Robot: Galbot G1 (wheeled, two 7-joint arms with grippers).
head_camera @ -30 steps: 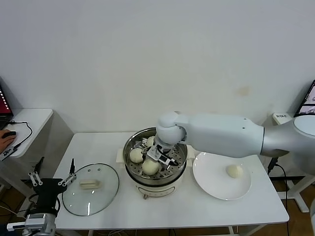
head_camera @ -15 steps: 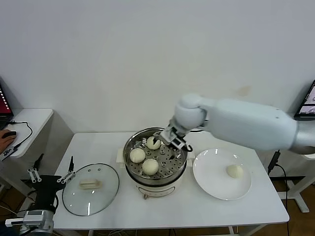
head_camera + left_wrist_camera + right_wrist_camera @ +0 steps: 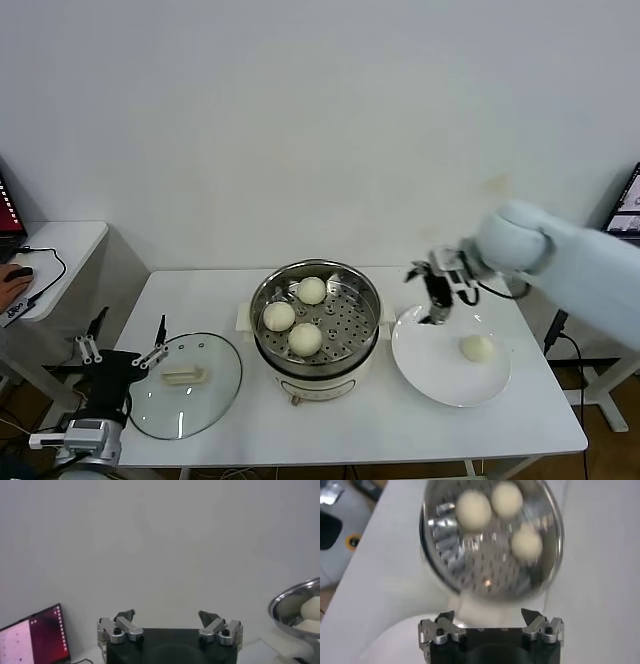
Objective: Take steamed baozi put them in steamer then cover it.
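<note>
Three baozi (image 3: 299,314) lie on the perforated tray inside the steel steamer (image 3: 265,293) at the table's middle; they also show in the right wrist view (image 3: 473,508). A fourth baozi (image 3: 477,348) lies on the white plate (image 3: 425,362) to the right. My right gripper (image 3: 436,286) is open and empty, above the plate's far left rim, between steamer and plate. The glass cover (image 3: 215,385) with its cream handle (image 3: 182,376) lies flat on the table left of the steamer. My left gripper (image 3: 125,340) is open and empty, at the table's left edge beside the cover.
A side table with a mouse and cable (image 3: 30,268) stands at far left. A laptop screen (image 3: 32,640) shows in the left wrist view. Another screen (image 3: 627,203) stands at the far right edge. A white wall rises behind the table.
My right gripper left a baozi in the steamer, lifted out and swung right to the plate's far left rim. The steamer held three baozi throughout. The left gripper shifted slightly right.
</note>
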